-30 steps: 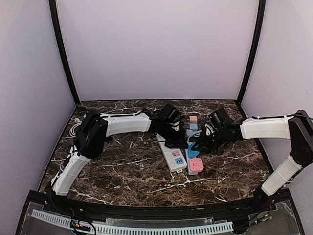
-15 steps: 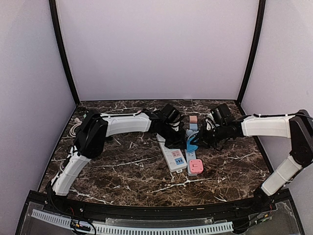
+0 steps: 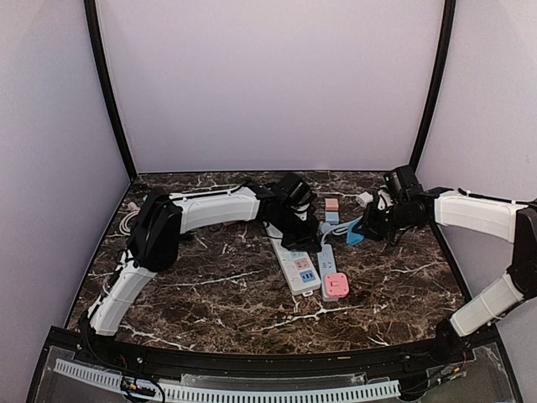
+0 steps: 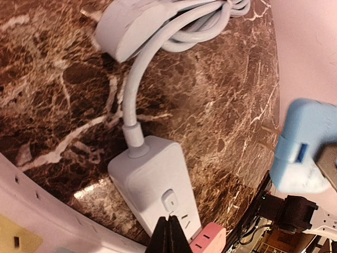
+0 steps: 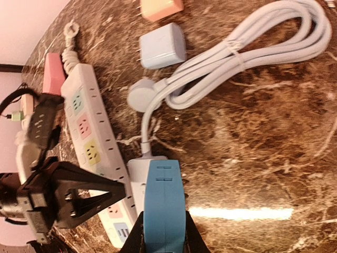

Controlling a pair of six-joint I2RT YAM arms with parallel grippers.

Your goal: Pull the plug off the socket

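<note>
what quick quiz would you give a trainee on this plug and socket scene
1. True or false: the blue plug sits in a socket.
2. The left gripper's shut tips rest on: A the white power strip; B the coiled cable; C the pink plug.
3. Which gripper holds the blue plug?
Key: 1 false, it is held clear of the strip. 2 A. 3 the right gripper.
</note>
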